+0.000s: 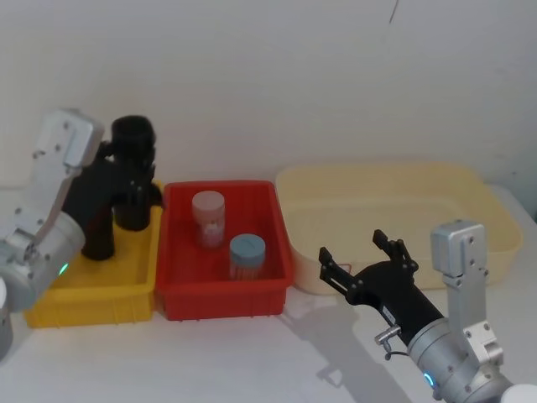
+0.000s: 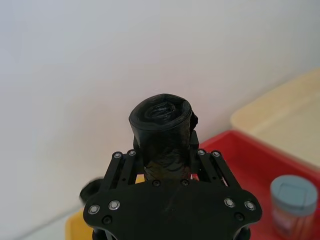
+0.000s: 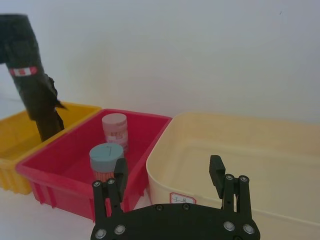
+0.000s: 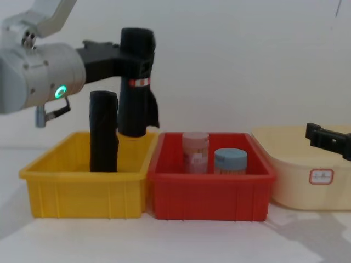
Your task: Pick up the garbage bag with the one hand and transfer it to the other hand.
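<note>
Garbage bag [image 4: 135, 101] is held upright above the yellow bin [image 4: 82, 192], clamped between the fingers of the left gripper [image 4: 130, 61]; the right gripper [image 1: 354, 248], fingers spread apart, is found well to its right.

Black and forked at the left gripper [image 4: 137, 61], on a thick silver-grey cylindrical wrist [image 4: 38, 71] with a glowing green ring [image 4: 59, 91]. Black too at the right gripper [image 1: 354, 252], dotted with silver screw heads [image 3: 100, 233], joined to a boxy pale-grey housing [image 1: 460, 252].
</note>
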Robot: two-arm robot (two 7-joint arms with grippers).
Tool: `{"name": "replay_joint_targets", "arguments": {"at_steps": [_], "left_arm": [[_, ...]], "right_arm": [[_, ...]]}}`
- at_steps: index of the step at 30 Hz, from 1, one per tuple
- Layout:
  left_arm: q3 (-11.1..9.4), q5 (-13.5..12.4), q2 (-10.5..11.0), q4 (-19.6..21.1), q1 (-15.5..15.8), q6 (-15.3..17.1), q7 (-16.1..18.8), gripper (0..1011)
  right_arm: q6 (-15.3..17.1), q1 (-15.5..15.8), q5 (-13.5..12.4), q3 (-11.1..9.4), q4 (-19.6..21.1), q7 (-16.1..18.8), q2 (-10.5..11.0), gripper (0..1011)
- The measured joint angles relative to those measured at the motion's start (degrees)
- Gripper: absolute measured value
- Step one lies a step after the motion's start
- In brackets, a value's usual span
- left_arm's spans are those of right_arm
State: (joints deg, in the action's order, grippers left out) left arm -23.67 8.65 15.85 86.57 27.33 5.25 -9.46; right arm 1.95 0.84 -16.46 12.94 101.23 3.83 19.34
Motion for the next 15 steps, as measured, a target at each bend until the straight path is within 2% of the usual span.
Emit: {"name": "replay_joint_targets", "arguments": {"at_steps": [8, 15], "left_arm": [[-2.0, -0.4, -0.8, 0.3, 3.3, 0.3, -4.1, 453], [-4.2, -0.2, -3.0, -1.9, 6.5, -0.6, -8.2, 453]], "right_arm": [[0.0, 0.0, 0.0, 0.0, 0.0, 0.0, 0.0, 1000], [0.0, 0.0, 0.0, 0.0, 0.0, 0.0, 0.0, 1001]]}}
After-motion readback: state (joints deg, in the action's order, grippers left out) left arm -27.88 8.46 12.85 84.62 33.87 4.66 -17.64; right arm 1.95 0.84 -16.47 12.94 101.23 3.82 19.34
